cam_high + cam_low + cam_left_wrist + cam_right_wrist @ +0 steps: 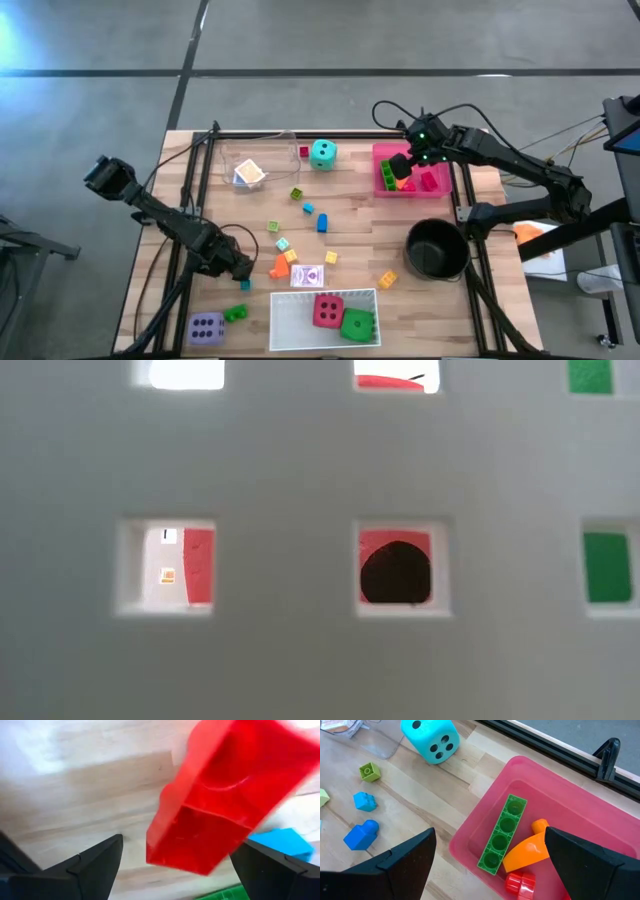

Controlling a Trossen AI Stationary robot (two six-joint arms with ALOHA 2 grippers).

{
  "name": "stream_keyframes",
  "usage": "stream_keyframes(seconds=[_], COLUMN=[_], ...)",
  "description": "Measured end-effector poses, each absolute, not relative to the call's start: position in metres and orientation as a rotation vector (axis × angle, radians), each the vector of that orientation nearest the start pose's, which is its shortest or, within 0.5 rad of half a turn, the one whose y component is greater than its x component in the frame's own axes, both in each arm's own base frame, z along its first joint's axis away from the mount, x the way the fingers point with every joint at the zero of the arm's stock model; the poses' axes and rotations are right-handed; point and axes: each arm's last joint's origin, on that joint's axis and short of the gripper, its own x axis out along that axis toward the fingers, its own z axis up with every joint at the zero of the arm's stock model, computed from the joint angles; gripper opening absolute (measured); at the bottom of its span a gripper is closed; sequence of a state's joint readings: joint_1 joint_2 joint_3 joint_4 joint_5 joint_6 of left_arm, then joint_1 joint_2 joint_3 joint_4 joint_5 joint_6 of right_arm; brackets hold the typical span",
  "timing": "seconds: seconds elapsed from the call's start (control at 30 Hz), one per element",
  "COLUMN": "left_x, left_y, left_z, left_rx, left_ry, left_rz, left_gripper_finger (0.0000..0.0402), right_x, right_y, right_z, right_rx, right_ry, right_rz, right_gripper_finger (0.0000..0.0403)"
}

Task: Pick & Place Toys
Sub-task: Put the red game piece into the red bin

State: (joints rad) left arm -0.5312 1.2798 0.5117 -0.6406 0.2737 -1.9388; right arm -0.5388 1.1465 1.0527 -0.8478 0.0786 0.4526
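the left gripper point(243, 270) sits low over the worktop point(360, 225), just beside the far-left corner of the white tray point(292, 305). its fingers point(95, 867) stand spread apart, and between them in the left wrist view is a red block point(225, 795), tilted, hollow underside showing, with clear gaps on both sides; whether it touches the wood cannot be told. a blue block point(280, 842) and the edge of a green block point(227, 895) lie just beyond it.

the right gripper point(403, 165) hovers over the pink tray point(380, 152), which lies well beyond the white tray, toward the worktop's far right. its fingers are wide apart and hold nothing. in the pink tray lie a long green block point(502, 835), an orange piece point(527, 850) and a small red block point(520, 882).

in the white tray rest the red die point(327, 310) and the green die point(357, 324), touching. the purple die point(206, 329) lies to the left of the white tray, with a small green block point(236, 313) between them. the teal die point(322, 153) stands well beyond the white tray, just left of the pink tray. a playing card point(313, 276) lies just beyond the white tray's far edge, with small yellow, orange, blue and green blocks scattered farther out. the black pot point(434, 248) stands to the right of the white tray. a clear tray point(262, 150) holding a pale cube lies just left of the teal die.

the low view shows only the white tray's perforated wall, red and green showing through its holes.
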Motion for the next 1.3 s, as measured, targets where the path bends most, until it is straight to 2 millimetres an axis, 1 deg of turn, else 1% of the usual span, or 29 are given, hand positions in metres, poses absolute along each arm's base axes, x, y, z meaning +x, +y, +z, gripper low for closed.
stream_keyframes(seconds=[0.17,0.3,0.57,0.73,1.03,1.3], left_x=[0.152,0.153,0.154,0.154,0.156,0.157], left_y=[-0.097,-0.096,-0.091,-0.086,-0.076,-0.075], left_z=[0.148,0.152,0.152,0.150,0.147,0.147], left_rx=[-1.227,-1.186,-1.158,-1.153,-1.084,-1.043], left_ry=[1.477,1.475,1.387,1.385,1.412,1.427], left_rz=[0.881,0.887,0.927,0.949,0.894,0.845], left_gripper_finger=[0.0363,0.0363,0.0363,0.0363,0.0363,0.0363], right_x=[0.186,0.186,0.186,0.186,0.186,0.186], right_y=[-0.114,-0.114,-0.114,-0.114,-0.114,-0.114], right_z=[0.303,0.303,0.303,0.303,0.303,0.303], right_rx=[0.624,0.624,0.624,0.624,0.624,0.624], right_ry=[0.791,0.791,0.791,0.791,0.791,0.791], right_rz=[-0.777,-0.777,-0.777,-0.778,-0.777,-0.777], right_gripper_finger=[0.0366,0.0366,0.0366,0.0366,0.0366,0.0366])
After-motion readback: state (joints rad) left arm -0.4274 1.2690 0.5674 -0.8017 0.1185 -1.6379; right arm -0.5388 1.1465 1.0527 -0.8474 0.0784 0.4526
